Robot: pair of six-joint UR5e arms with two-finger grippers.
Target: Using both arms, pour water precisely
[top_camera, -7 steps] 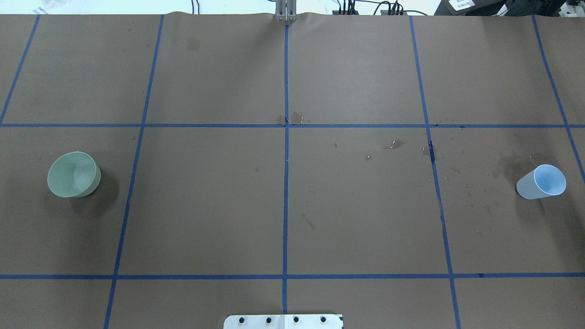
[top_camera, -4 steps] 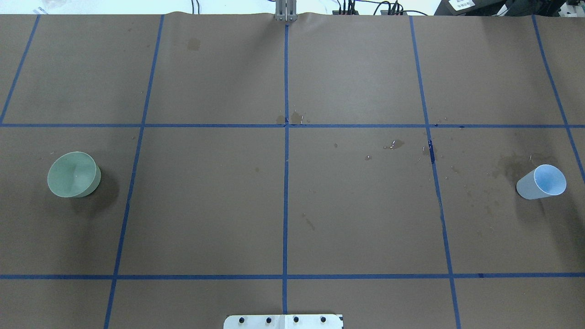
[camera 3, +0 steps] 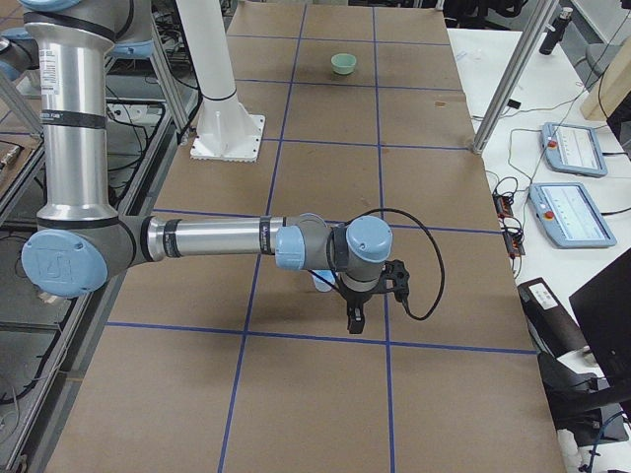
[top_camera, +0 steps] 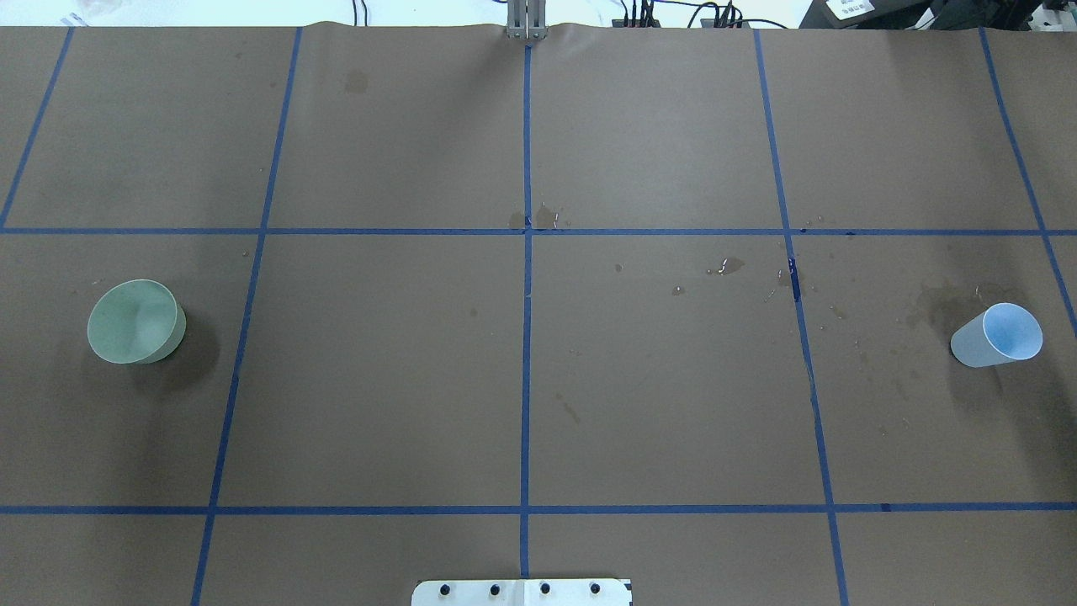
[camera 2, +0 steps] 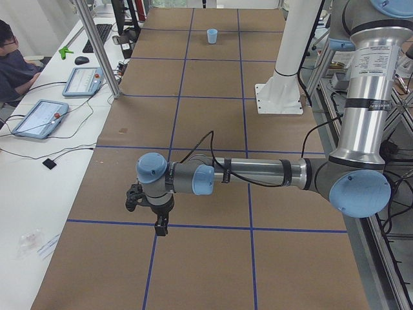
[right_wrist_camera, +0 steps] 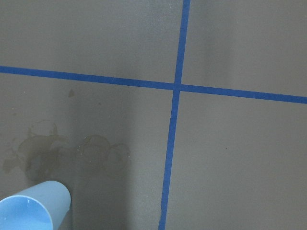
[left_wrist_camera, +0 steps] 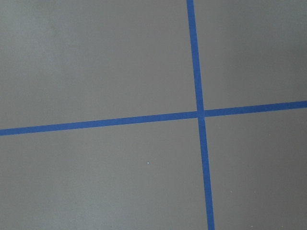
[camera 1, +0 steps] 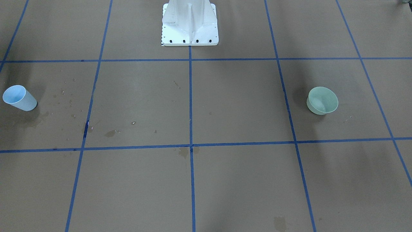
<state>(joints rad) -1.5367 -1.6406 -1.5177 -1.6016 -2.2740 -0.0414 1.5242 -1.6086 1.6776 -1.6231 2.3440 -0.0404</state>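
Observation:
A green cup [top_camera: 135,322] stands upright at the table's left, also in the front-facing view [camera 1: 322,100] and far off in the right exterior view [camera 3: 343,64]. A faint shine inside it may be the water. A blue cup [top_camera: 997,335] stands at the table's right, also in the front-facing view [camera 1: 19,98] and the right wrist view [right_wrist_camera: 33,211]. My left gripper [camera 2: 158,226] and right gripper [camera 3: 353,320] show only in the side views, hanging above the table and pointing down. I cannot tell whether they are open or shut. Neither holds a cup.
The table is covered in brown paper with a blue tape grid [top_camera: 527,231]. Wet spots and stains [top_camera: 728,267] lie right of centre and around the blue cup. The white pedestal [camera 1: 190,22] stands at the robot's side. Tablets and a person [camera 2: 13,64] are beside the table.
Neither cup has moved. Only the faint shine inside the green cup shifts a little between frames.

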